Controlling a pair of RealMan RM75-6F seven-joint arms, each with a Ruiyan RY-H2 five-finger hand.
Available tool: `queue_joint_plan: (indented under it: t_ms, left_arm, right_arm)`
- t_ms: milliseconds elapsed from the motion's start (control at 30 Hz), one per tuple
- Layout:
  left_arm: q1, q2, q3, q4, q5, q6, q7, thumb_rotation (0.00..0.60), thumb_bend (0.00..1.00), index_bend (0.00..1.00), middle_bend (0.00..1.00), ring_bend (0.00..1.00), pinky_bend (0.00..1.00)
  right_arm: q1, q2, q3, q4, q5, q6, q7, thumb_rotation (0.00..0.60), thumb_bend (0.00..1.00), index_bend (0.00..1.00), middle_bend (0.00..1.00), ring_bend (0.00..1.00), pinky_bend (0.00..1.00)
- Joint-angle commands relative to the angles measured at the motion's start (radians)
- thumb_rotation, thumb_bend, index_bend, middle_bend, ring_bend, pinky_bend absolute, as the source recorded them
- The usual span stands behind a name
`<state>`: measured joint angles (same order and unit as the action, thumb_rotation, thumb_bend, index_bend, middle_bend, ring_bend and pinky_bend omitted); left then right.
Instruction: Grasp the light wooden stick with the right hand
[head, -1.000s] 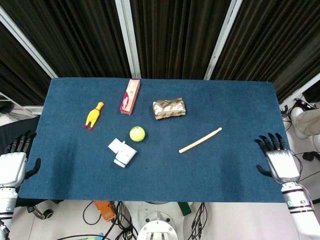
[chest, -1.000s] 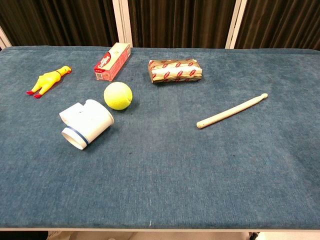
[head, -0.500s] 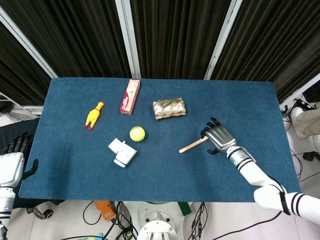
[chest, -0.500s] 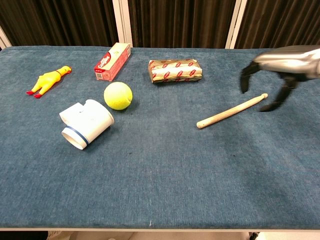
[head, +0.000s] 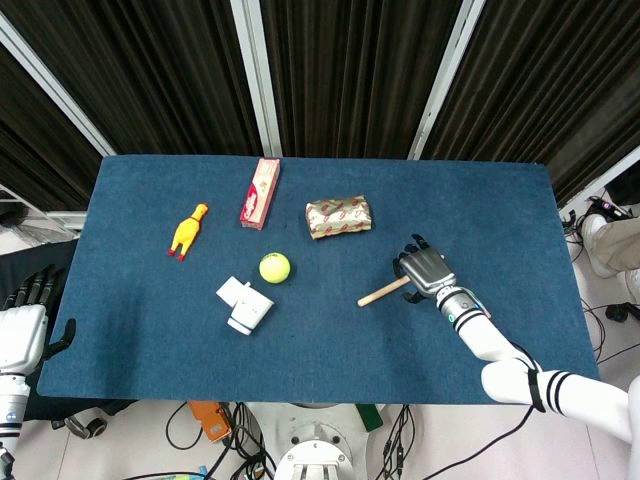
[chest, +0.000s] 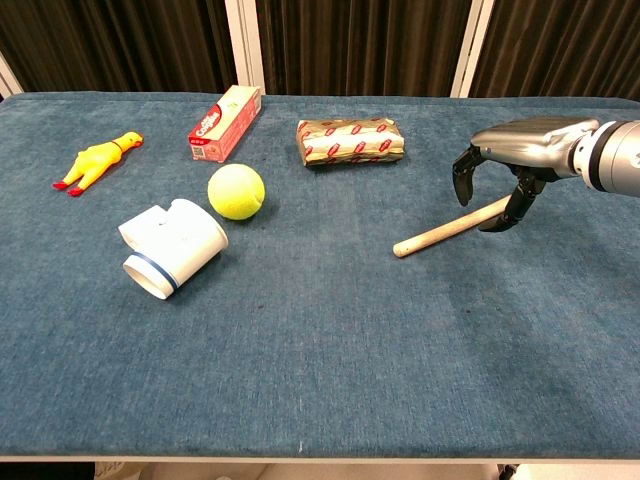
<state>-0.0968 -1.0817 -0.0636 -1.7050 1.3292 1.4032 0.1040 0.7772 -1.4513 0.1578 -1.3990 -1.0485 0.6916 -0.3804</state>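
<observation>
The right robot hand (chest: 500, 178) has slid inward along the stick (chest: 445, 230), fingers spread astride it, not yet gripping

We record: surface (chest: 320, 350) in matt blue napped cloth; light wooden stick (chest: 440, 233), smooth pale wood; right hand (chest: 505, 165), glossy silver metal-look shell; tennis ball (chest: 236, 191), fuzzy felt; wrapped packet (chest: 350, 141), shiny foil.

Bare cloth (chest: 330, 330) around stick (chest: 440, 232)
</observation>
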Motion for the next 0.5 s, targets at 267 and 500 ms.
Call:
queue_joint_plan:
  t_ms: [267,500]
  left_arm:
    - [0.000,0.002,0.000,-0.004,-0.008,-0.004,0.007,0.600,0.41,0.07,0.00,0.01,0.15]
    - [0.000,0.003,0.000,-0.005,-0.012,-0.007,0.008,0.600,0.41,0.07,0.00,0.01,0.15]
  right_arm:
    - [0.030,-0.024,-0.018,0.064,0.040,-0.028,0.023,0.600,0.45,0.55,0.45,0.25,0.00]
    - [0.042,-0.040,-0.020,0.092,0.035,-0.027,0.052,0.600,0.48,0.55,0.45,0.26,0.00]
